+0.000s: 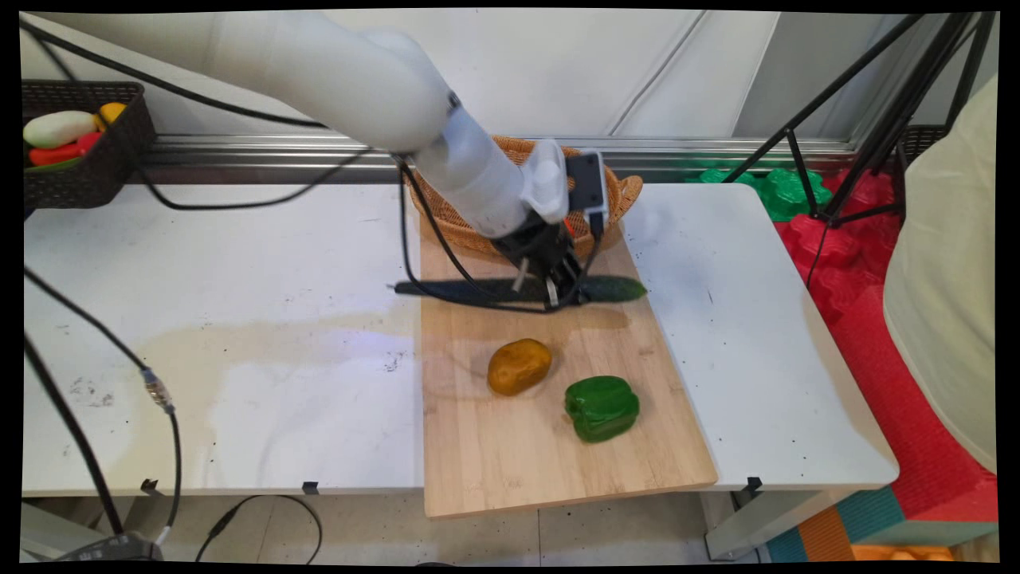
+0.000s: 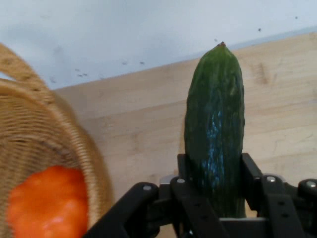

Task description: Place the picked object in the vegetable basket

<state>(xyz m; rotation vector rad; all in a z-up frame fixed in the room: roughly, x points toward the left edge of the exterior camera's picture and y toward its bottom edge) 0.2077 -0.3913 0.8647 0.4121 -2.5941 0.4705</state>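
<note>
Green cucumber [image 2: 214,129] sits clamped between my jaws [image 1: 558,288] near its middle; it looks firm, waxy, slippery. Wicker basket [image 2: 44,144] lies just beside.

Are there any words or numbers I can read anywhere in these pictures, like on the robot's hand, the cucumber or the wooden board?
None: no words, numbers, labels or signs can be read in either view.
The hand, the cucumber it grips, and the wooden board carry no writing.
The potato, green pepper and wicker basket are also bare of text.
</note>
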